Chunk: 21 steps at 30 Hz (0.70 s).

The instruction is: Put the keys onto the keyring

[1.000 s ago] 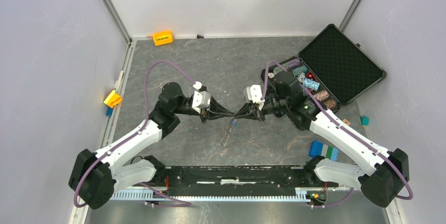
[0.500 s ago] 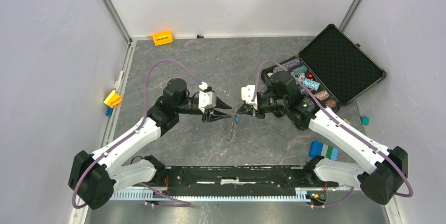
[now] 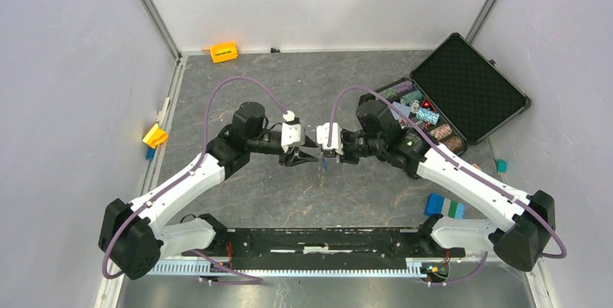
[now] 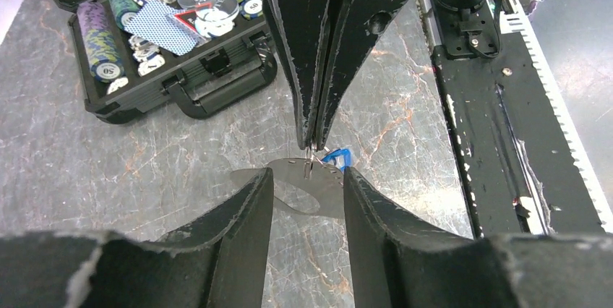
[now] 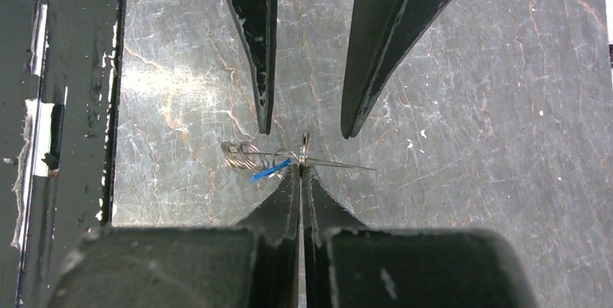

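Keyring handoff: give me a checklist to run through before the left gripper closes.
1. Right gripper shut on the keyring: ok.
2. Left gripper open, one finger on each side of the keyring: ok.
3. Keyring held up off the table: ok.
4. The blue tag is clear of the left fingers: cannot tell.
5. Which keys are already threaded on: cannot tell.
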Tool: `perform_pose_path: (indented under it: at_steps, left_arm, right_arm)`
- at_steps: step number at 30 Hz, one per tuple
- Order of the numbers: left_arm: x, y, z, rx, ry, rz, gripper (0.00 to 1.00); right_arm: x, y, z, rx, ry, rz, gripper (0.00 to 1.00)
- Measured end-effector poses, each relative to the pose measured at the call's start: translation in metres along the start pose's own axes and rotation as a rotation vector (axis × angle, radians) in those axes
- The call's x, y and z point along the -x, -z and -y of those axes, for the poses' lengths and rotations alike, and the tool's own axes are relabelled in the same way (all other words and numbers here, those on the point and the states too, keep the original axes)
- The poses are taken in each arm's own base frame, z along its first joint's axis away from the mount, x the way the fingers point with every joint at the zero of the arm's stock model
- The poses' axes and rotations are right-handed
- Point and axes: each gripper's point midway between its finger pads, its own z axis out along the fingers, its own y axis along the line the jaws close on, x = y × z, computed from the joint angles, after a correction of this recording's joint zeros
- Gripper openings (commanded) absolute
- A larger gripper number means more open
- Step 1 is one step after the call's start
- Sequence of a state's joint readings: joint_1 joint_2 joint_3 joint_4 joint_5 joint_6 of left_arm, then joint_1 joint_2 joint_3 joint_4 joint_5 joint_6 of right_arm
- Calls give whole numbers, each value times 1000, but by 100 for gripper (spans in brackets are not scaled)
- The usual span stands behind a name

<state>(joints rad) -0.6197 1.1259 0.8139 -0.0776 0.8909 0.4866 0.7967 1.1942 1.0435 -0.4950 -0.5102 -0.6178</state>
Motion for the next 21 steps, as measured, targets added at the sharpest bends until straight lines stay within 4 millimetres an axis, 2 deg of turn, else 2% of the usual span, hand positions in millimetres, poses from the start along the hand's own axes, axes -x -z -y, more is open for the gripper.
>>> perform_pose_path:
  at_steps: [6, 14, 17, 21]
  left_arm:
    - [-7, -6, 0, -15, 15, -8, 40]
    - [-5, -12, -3, -19, 7, 9, 29]
    - [-4, -13, -3, -22, 6, 12, 22]
    - [-3, -13, 0, -36, 15, 19, 3]
  right_arm:
    - [1, -1, 0, -6, 3, -6, 0]
    - [0, -2, -1, -1, 2, -9, 0]
    - [0, -2, 0, -3, 2, -10, 0]
    - [0, -2, 0, -6, -2, -11, 0]
